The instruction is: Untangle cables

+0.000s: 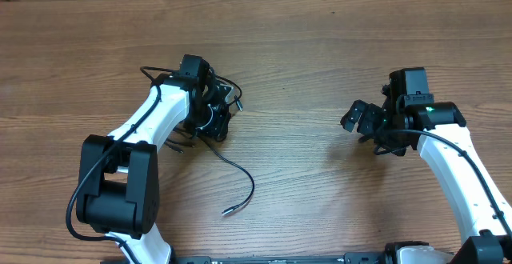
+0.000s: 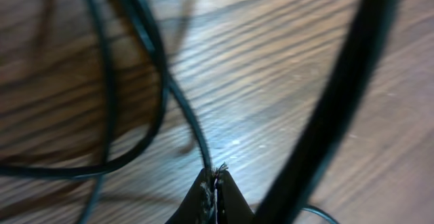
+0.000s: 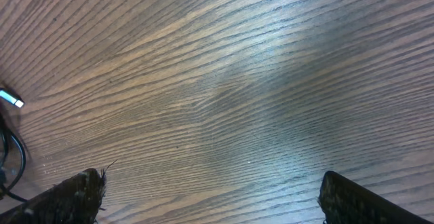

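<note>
Nearest us in the left wrist view, the left gripper (image 2: 215, 197) is closed, its tips pinching one thin strand of the cables (image 2: 192, 123). That strand runs up from the tips and joins a loop curving off to the left. A blurred, thicker black line crosses close to the lens on the right; we cannot tell what it is. Behind it all lies the table (image 2: 271, 61). From above, we see the tangle under and just beside this gripper, with one loose strand trailing toward the near edge and ending in a plug (image 1: 227, 211). The right gripper (image 3: 211, 190) stands wide open over the wood, holding nothing, well apart from the tangle.
</note>
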You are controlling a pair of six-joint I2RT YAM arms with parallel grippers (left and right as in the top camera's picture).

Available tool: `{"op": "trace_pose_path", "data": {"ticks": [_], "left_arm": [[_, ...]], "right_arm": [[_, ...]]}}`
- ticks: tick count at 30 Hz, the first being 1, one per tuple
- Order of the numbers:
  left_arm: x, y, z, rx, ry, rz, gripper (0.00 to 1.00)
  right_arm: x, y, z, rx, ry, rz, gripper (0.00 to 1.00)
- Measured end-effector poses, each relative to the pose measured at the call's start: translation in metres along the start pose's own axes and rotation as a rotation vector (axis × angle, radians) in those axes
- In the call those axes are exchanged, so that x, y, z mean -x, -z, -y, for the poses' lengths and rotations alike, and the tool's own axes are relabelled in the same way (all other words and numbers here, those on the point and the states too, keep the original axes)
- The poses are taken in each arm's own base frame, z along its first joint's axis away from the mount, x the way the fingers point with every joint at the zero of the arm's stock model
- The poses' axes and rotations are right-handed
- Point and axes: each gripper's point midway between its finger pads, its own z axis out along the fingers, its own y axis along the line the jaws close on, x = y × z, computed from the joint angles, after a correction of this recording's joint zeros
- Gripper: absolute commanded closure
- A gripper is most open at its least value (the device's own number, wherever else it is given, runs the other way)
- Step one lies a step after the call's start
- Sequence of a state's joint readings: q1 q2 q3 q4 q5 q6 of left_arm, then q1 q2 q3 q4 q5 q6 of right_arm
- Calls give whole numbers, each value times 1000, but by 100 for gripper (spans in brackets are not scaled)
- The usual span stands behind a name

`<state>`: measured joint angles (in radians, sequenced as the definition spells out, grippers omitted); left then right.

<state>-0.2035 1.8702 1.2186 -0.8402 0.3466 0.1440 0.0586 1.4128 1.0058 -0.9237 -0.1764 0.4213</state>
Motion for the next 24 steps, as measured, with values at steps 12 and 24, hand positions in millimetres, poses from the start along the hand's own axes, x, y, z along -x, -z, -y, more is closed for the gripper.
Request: {"op": "trace_pose_path", "data": {"ticks": [12,24], "left_arm": [[80,123,60,-133,-84,194,96],[163,393,171,-164,-497,979,96]], "right_arm": [[-1,0,0,-1,3,-2,0],[-1,0,0,-2,3,-2,0]]}}
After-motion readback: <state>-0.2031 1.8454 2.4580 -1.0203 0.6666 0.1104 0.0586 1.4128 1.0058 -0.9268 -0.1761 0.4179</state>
